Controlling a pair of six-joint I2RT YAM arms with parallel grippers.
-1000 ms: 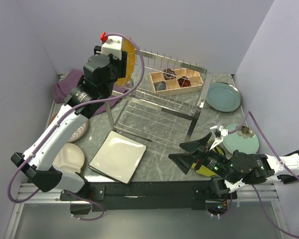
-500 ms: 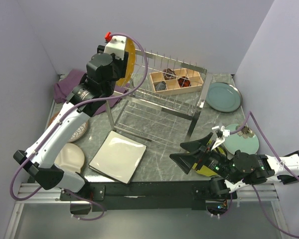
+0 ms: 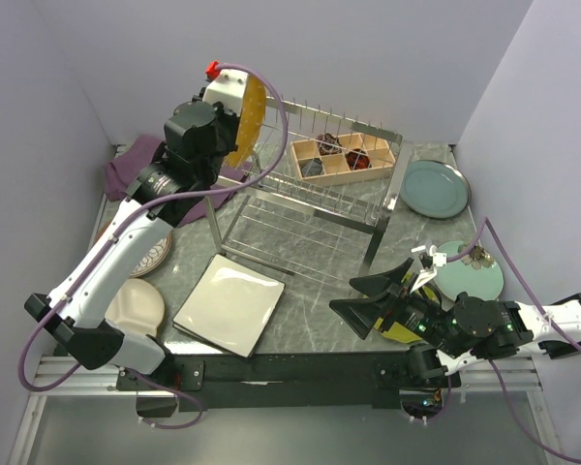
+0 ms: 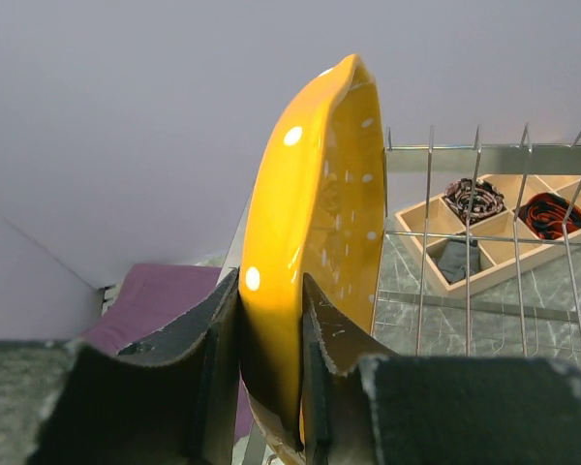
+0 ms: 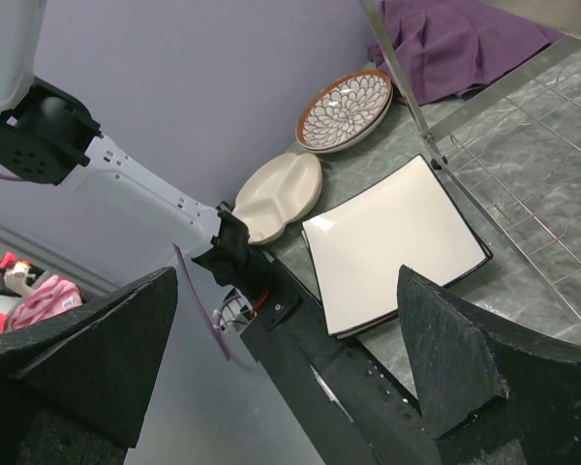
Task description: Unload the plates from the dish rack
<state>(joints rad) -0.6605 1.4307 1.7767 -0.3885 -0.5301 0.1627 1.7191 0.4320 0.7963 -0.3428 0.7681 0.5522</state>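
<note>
From above, the left tool (image 3: 234, 118) is raised at the back-left corner of the dish rack (image 3: 305, 199), clenched on the rim of an upright yellow-orange plate (image 3: 249, 121). A wooden compartment box (image 3: 342, 158) sits on the surface behind the rack, with small dark and red items in its cells. On the surface (image 3: 310, 257) lie a teal-grey plate (image 3: 434, 188) and a mint flowered plate (image 3: 468, 273) right of the rack, and a cream square plate (image 3: 229, 303), a cream divided plate (image 3: 136, 305) and a brown-rimmed patterned plate (image 3: 147, 255) to its left. The right tool (image 3: 341, 294) is held in the air near the front edge, its jaws spread wide and holding nothing.

The left wrist view shows both fingers (image 4: 213, 334) pressed against the plate's two faces; the plate is yellow with white dots. Behind the rack's tines, the box holds a dark beaded coil (image 4: 474, 199), a red-and-black item (image 4: 547, 213) and something grey (image 4: 455, 260).

The right wrist view looks between the spread fingers (image 5: 87, 358) at the square plate, the divided plate, the patterned plate and a purple cloth (image 5: 455, 39).
</note>
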